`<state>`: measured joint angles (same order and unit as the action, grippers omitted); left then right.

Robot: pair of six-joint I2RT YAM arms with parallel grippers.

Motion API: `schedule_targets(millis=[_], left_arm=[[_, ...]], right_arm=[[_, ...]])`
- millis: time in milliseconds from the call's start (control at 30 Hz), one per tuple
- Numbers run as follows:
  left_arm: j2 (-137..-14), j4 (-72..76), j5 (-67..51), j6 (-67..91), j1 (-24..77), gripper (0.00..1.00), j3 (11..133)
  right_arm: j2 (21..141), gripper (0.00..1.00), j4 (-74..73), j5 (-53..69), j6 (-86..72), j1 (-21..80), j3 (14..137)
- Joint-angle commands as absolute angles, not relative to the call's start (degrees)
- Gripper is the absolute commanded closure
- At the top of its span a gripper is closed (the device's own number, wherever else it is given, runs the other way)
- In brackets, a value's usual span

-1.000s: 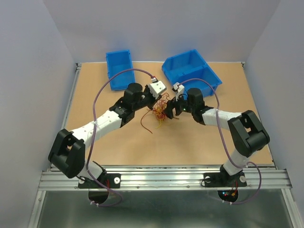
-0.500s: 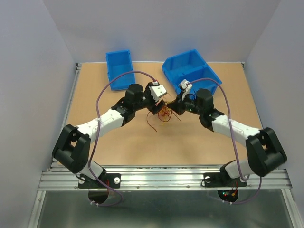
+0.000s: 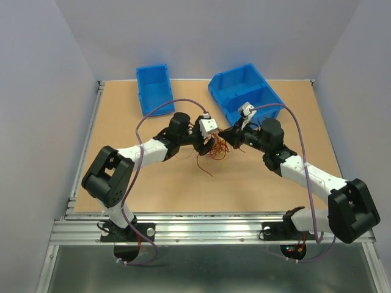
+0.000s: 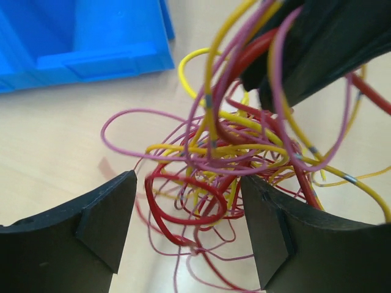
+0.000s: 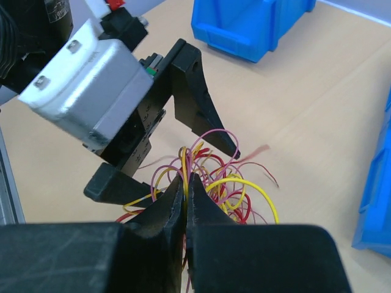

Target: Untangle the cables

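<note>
On the table (image 3: 153, 189), one red strand trailed nearward from the cables (image 3: 215, 151), a loose red, pink and yellow tangle lying mid-table between the two grippers, which hid part of it from above. The left gripper (image 4: 189, 229) stood wide open, its jaws either side of the tangle, holding nothing. Facing it, the right gripper (image 5: 185, 183) was closed, pinching several strands. Beyond, the left bin (image 3: 153, 88) and right bin (image 3: 247, 91) sat apart at the far edge.
</note>
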<state>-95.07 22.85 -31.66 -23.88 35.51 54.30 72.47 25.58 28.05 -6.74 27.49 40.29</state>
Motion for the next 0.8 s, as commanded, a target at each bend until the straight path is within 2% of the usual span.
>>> schedule_targets(millis=[0,67,200,300,333,400,467,567,700,767], left_arm=[[-93.1,31.0,-39.9,-22.1,35.7,0.2,53.7],[-94.0,31.4,-39.7,-21.5,36.1,0.28,54.3],[-96.0,31.4,-39.8,-20.3,36.1,0.36,55.8],[-97.3,31.3,-36.9,-20.0,36.6,0.51,56.3],[-98.4,30.6,-36.7,-20.0,36.7,0.6,57.0],[-100.0,28.9,-36.2,-20.3,36.9,0.72,58.5],[-100.9,28.2,-34.1,-20.6,36.9,0.77,59.1],[-101.6,28.0,-32.0,-21.7,36.8,0.77,59.4],[-101.6,28.0,-26.0,-23.0,37.2,0.78,59.2],[-102.5,28.0,-22.3,-23.1,37.3,0.92,59.9]], right_arm=[[71.1,1.0,29.3,28.1,-8.3,27.9,39.5],[70.1,0.99,30.3,28.2,-9.1,27.9,38.9],[67.9,1.0,33.0,29.5,-11.3,27.9,37.4],[62.6,0.99,34.6,28.8,-13.7,27.9,35.7],[58.8,0.99,35.7,28.4,-14.7,27.9,34.9],[54.1,0.99,36.6,28.2,-17.4,27.9,32.9],[47.3,0.99,37.9,28.0,-19.9,27.9,31.9],[41.3,1.0,37.7,27.8,-21.2,27.9,33.2],[42.0,1.0,31.6,25.7,-21.1,28.0,43.4],[44.1,0.99,28.9,25.8,-21.2,27.9,51.5]])
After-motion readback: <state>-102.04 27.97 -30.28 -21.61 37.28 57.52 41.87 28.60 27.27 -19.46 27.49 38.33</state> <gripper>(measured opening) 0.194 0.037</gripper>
